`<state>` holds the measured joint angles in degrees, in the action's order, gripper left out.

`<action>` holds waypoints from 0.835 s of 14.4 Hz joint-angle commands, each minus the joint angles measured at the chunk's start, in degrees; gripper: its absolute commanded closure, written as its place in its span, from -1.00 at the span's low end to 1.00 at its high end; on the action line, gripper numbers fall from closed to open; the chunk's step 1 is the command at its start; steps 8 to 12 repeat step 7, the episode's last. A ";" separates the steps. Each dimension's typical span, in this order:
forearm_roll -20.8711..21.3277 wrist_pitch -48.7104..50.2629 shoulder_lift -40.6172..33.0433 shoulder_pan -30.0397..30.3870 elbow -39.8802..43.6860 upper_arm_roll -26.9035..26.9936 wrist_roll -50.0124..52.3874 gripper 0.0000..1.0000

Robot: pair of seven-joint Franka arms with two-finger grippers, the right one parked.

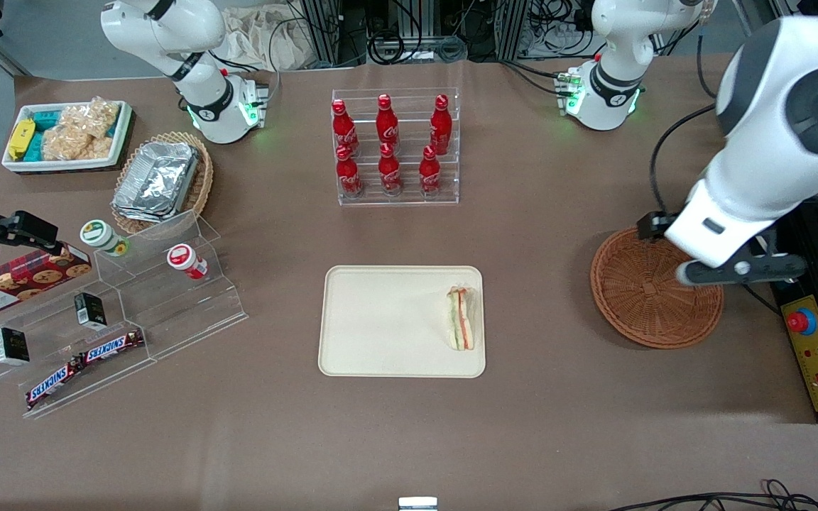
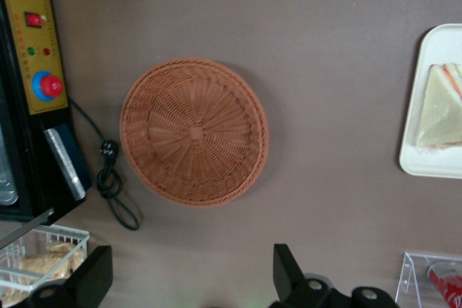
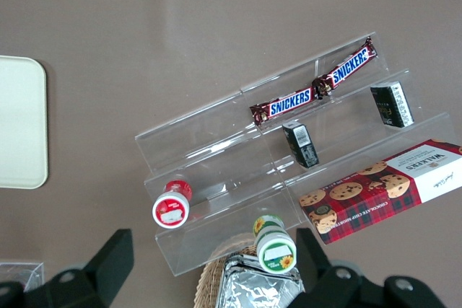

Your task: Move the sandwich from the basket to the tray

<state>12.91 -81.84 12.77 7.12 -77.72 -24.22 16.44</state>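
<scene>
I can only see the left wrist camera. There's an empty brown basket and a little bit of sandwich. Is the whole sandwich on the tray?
Observer: Yes. The front view shows the whole sandwich lying on the tray, along the edge nearest the basket.
Operator: Where's the pincer?
Observer: The pincer is open, and the front view shows it hanging above the basket's rim, toward the working arm's end of the table.
Operator: Any drinks around?
Observer: Six red bottles stand in a clear rack, farther from the front camera than the tray.
</scene>
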 commanded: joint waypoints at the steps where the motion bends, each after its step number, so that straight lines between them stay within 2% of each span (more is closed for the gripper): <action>1: -6.38 0.45 -5.12 -6.84 -3.05 13.81 -7.09 -0.99; 3: -7.37 0.45 -6.44 -8.44 -3.93 18.75 -10.97 -0.99; 5: -7.46 -0.24 -5.92 -9.14 -3.93 20.87 -12.30 -0.99; 12: -7.37 -0.51 -5.48 -8.97 -3.93 21.06 -12.30 -0.99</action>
